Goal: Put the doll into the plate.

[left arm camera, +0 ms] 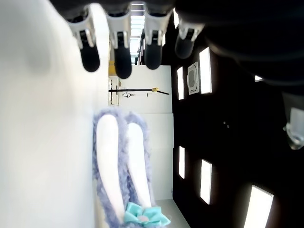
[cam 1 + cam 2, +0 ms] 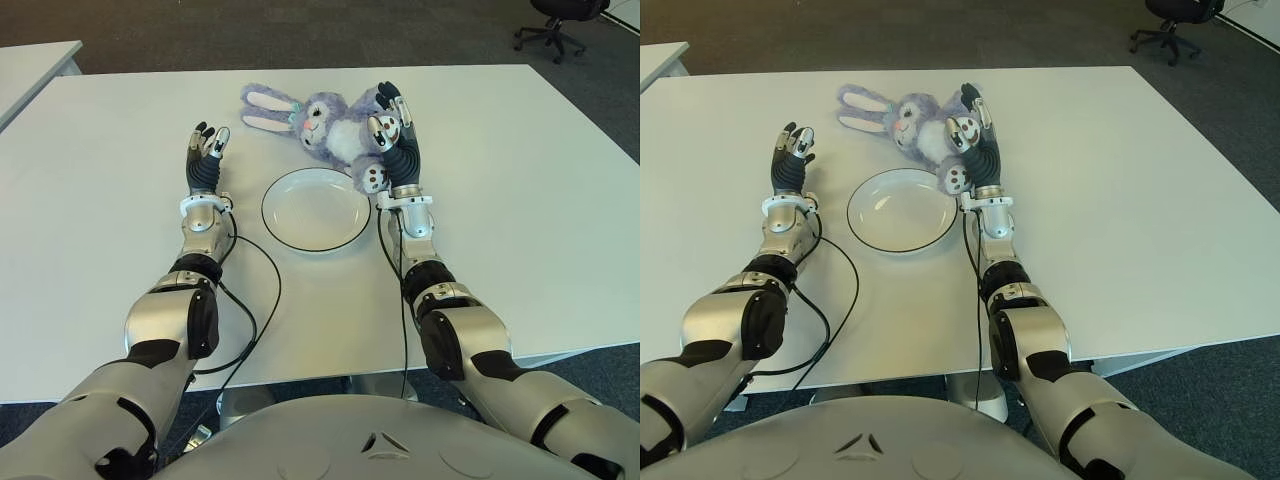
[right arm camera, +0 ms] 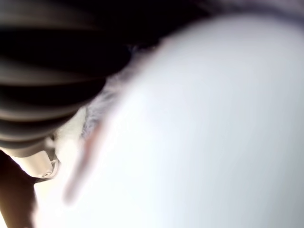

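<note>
White table (image 2: 520,170) — plate (image 2: 316,209) bare, doll (image 2: 325,125) lying just beyond it.

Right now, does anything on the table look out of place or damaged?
Nothing looks damaged or spilled. The plush bunny lies on its side on the table, just beyond the empty white plate. The right hand is against it; the left hand is open left of the plate.

Both eye views are bright, evenly lit and sharp, with soft faint shadows on the white rectangular table (image 2: 520,180). The right wrist view is blurred, washed out across its centre and right.
</note>
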`<act>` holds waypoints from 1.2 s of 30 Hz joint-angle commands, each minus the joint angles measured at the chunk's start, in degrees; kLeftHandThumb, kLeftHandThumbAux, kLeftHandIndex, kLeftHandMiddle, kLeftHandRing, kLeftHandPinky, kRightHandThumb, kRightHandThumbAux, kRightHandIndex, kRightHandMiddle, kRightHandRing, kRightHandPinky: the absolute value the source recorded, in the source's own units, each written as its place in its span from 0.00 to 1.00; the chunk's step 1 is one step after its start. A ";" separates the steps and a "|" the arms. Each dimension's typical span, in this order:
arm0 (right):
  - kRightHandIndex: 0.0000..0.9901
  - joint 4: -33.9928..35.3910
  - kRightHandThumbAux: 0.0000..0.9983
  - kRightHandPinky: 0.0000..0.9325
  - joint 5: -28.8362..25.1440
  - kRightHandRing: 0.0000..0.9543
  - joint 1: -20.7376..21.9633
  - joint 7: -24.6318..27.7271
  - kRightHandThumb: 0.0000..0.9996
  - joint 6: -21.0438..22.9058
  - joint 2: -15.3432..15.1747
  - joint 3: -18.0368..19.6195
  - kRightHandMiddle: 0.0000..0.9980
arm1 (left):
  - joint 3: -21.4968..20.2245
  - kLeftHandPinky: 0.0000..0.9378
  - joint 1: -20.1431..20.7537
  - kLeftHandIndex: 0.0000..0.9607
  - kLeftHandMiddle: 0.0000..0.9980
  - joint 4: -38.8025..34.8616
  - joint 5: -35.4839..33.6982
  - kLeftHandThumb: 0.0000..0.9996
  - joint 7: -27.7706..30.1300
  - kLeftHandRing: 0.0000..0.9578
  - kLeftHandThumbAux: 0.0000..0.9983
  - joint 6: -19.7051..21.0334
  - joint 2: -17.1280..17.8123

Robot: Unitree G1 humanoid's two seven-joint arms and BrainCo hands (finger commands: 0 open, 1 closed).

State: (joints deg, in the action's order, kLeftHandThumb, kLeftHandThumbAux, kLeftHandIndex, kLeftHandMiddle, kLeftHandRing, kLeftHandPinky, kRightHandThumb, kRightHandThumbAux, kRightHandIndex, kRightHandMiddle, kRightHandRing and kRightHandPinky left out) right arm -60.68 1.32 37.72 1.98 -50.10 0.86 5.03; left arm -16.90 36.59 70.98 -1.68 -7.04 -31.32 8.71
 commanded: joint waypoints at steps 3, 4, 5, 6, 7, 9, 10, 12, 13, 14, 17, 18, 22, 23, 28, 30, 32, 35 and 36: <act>0.00 -8.58 0.46 0.01 0.57 0.00 -4.10 -0.67 0.45 4.25 -1.28 0.49 0.00 | -0.25 0.19 -5.63 0.00 0.12 4.02 -0.63 0.00 0.65 0.16 0.40 3.11 -1.72; 0.00 -9.03 0.47 0.01 0.62 0.00 -3.79 -0.80 0.46 4.59 -1.39 0.52 0.01 | -0.27 0.17 -5.64 0.00 0.11 4.02 -0.65 0.00 0.72 0.15 0.40 3.09 -1.73; 0.00 -9.32 0.47 0.01 0.70 0.00 -3.54 -0.99 0.46 4.82 -1.44 0.51 0.01 | -0.27 0.17 -5.61 0.00 0.11 4.03 -0.66 0.00 0.76 0.15 0.40 3.17 -1.72; 0.00 -9.60 0.47 0.01 0.80 0.00 -3.28 -1.29 0.46 5.11 -1.48 0.50 0.01 | -0.24 0.17 -5.58 0.00 0.11 4.04 -0.61 0.00 0.71 0.15 0.40 3.32 -1.72; 0.00 -9.79 0.48 0.01 0.87 0.00 -3.12 -1.49 0.46 5.25 -1.50 0.49 0.01 | -0.21 0.14 -5.56 0.00 0.11 4.05 -0.58 0.00 0.65 0.14 0.40 3.43 -1.72; 0.00 -10.15 0.48 0.01 0.94 0.00 -2.79 -1.86 0.47 5.58 -1.55 0.49 0.01 | -0.16 0.15 -5.50 0.00 0.11 4.03 -0.52 0.00 0.55 0.14 0.41 3.54 -1.74; 0.00 -10.26 0.48 0.01 0.94 0.00 -2.70 -1.95 0.47 5.63 -1.56 0.48 0.01 | -0.15 0.16 -5.48 0.00 0.11 4.03 -0.52 0.00 0.54 0.14 0.41 3.56 -1.74; 0.00 -10.54 0.48 0.01 0.84 0.00 -2.40 -2.25 0.48 6.11 -1.55 0.57 0.01 | -0.25 0.16 -5.48 0.00 0.11 4.00 -0.64 0.00 0.59 0.14 0.41 3.48 -1.80; 0.00 -10.67 0.48 0.01 0.75 0.00 -2.25 -2.39 0.48 6.39 -1.52 0.65 0.01 | -0.30 0.17 -5.50 0.00 0.11 3.98 -0.70 0.00 0.60 0.14 0.41 3.39 -1.84; 0.00 -10.76 0.48 0.01 0.69 0.00 -2.15 -2.49 0.50 6.56 -1.51 0.71 0.01 | -0.33 0.16 -5.51 0.00 0.11 3.97 -0.73 0.00 0.61 0.14 0.41 3.33 -1.87; 0.00 -11.08 0.47 0.01 0.38 0.00 -1.72 -2.81 0.52 7.50 -1.40 1.04 0.01 | -0.32 0.13 -5.57 0.00 0.11 3.94 -0.66 0.00 0.44 0.14 0.40 3.02 -1.93; 0.00 -11.18 0.47 0.01 0.33 0.00 -1.58 -2.96 0.52 7.80 -1.38 1.13 0.01 | -0.28 0.12 -5.62 0.00 0.11 3.92 -0.59 0.00 0.34 0.13 0.40 2.85 -1.95; 0.00 -11.37 0.46 0.01 0.39 0.00 -1.33 -3.25 0.52 8.25 -1.42 1.21 0.01 | -0.23 0.13 -5.64 0.00 0.12 3.89 -0.49 0.00 0.19 0.14 0.39 2.68 -1.98; 0.00 -11.48 0.46 0.01 0.42 0.00 -1.20 -3.31 0.52 8.47 -1.49 1.22 0.01 | -0.23 0.13 -5.63 0.00 0.12 3.89 -0.50 0.00 0.18 0.14 0.39 2.74 -1.97; 0.00 -11.97 0.42 0.01 0.48 0.00 -0.80 -3.41 0.52 9.34 -1.76 1.27 0.00 | -0.27 0.14 -5.59 0.00 0.11 3.88 -0.56 0.00 0.23 0.15 0.37 2.90 -1.96; 0.00 -12.14 0.41 0.01 0.92 0.00 -0.64 -3.77 0.52 9.81 -1.95 0.99 0.00 | -0.22 0.14 -5.60 0.00 0.11 3.87 -0.51 0.00 0.21 0.15 0.37 2.94 -1.94; 0.00 -12.35 0.37 0.00 1.62 0.00 -0.43 -4.44 0.52 10.41 -2.23 0.50 0.00 | -0.19 0.17 -5.60 0.00 0.12 3.87 -0.48 0.00 0.18 0.15 0.37 3.03 -1.91; 0.00 -12.55 0.35 0.00 2.40 0.00 -0.19 -5.42 0.52 11.11 -2.50 -0.16 0.00 | -0.16 0.19 -5.61 0.00 0.12 3.88 -0.45 0.00 0.14 0.16 0.38 3.06 -1.89; 0.00 -12.66 0.35 0.00 2.76 0.00 0.00 -5.96 0.52 11.61 -2.63 -0.48 0.00 | -0.14 0.19 -5.61 0.00 0.12 3.87 -0.44 0.00 0.15 0.16 0.38 3.03 -1.89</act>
State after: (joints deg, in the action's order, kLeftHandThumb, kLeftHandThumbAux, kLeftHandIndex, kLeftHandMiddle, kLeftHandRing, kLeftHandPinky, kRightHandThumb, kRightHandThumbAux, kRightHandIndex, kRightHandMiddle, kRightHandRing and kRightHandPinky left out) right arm -69.43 2.15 42.28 -2.96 -43.21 -1.40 5.41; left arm -17.06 36.69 70.98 -1.75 -7.03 -31.34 8.54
